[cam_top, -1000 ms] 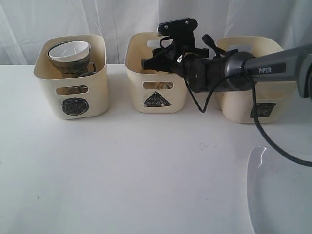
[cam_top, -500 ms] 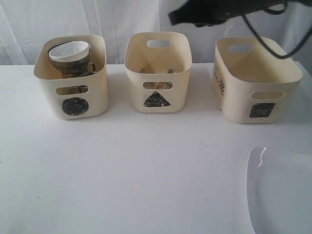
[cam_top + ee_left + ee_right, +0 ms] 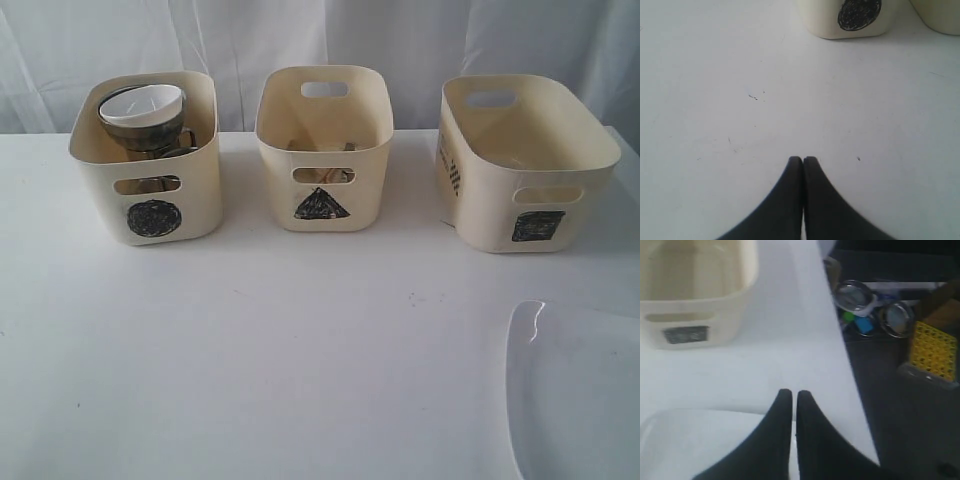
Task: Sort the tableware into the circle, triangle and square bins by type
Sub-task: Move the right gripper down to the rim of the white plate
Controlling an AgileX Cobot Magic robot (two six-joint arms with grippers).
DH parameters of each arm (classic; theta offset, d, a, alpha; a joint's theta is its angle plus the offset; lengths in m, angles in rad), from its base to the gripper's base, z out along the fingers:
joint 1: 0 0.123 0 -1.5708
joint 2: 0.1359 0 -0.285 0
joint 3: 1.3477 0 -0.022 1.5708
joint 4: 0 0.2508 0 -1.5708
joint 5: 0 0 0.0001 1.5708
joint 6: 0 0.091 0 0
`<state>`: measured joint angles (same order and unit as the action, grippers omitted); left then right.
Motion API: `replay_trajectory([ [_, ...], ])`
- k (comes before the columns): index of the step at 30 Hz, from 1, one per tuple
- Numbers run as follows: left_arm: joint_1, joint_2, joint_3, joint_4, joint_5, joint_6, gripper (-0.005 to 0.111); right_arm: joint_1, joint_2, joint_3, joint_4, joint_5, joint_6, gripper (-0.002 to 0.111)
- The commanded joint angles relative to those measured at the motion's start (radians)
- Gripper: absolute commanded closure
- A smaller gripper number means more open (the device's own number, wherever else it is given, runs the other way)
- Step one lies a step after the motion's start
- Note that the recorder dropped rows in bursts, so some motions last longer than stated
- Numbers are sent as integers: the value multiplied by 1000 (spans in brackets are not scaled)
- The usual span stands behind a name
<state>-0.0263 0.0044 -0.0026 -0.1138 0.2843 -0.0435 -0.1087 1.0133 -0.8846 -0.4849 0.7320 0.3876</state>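
Note:
Three cream bins stand in a row at the back of the table. The circle bin [image 3: 147,160] holds a white bowl [image 3: 146,103] stacked on steel ware. The triangle bin [image 3: 324,150] has wooden pieces showing through its handle slot. The square bin [image 3: 525,170] looks empty. A large white plate [image 3: 575,390] lies at the front right corner. Neither arm shows in the exterior view. My left gripper [image 3: 803,159] is shut over bare table, short of the circle bin [image 3: 850,17]. My right gripper [image 3: 791,392] is shut with nothing held, above the plate [image 3: 700,442] near the square bin [image 3: 692,290].
The table's right edge [image 3: 840,370] runs close beside my right gripper, with clutter on the dark floor beyond: round steel items [image 3: 855,297] and a yellow grid block [image 3: 932,350]. A white curtain [image 3: 320,40] hangs behind the bins.
The right arm, which reached over the triangle bin a second ago, lifted up and away and has left the exterior view. The bins and plate have not moved.

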Motion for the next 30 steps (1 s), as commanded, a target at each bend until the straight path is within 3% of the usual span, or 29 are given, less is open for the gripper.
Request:
replay_trajectory([
  [1, -6, -4, 3, -4, 0, -3, 107, -83, -125, 158, -49, -21, 41, 108],
  [5, -6, -4, 3, -4, 0, -3, 107, -147, -50, 187, 27, -81, 22, 108],
  [8, -6, -4, 3, -4, 0, -3, 107, -211, 91, 132, 248, -126, -111, 108],
  [10, -6, -4, 3, -4, 0, -3, 107, -257, 209, 63, 485, -95, -323, 108],
  [15, -6, -4, 3, -4, 0, -3, 107, -394, 510, -114, 1055, 193, -872, 108],
  [17, -6, -4, 3, -4, 0, -3, 107, -444, 540, -159, 1139, 278, -1045, 108],
  [19, -6, -4, 3, -4, 0, -3, 107, -501, 575, -155, 1116, 339, -1086, 108],
  [22, -6, -4, 3, -4, 0, -3, 107, -585, 648, -116, 1126, 354, -993, 108],
  [25, -6, -4, 3, -4, 0, -3, 107, -718, 655, -114, 1201, 334, -1107, 108],
  [30, -6, -4, 3, -4, 0, -3, 107, -812, 710, -49, 888, 148, -1114, 108],
])
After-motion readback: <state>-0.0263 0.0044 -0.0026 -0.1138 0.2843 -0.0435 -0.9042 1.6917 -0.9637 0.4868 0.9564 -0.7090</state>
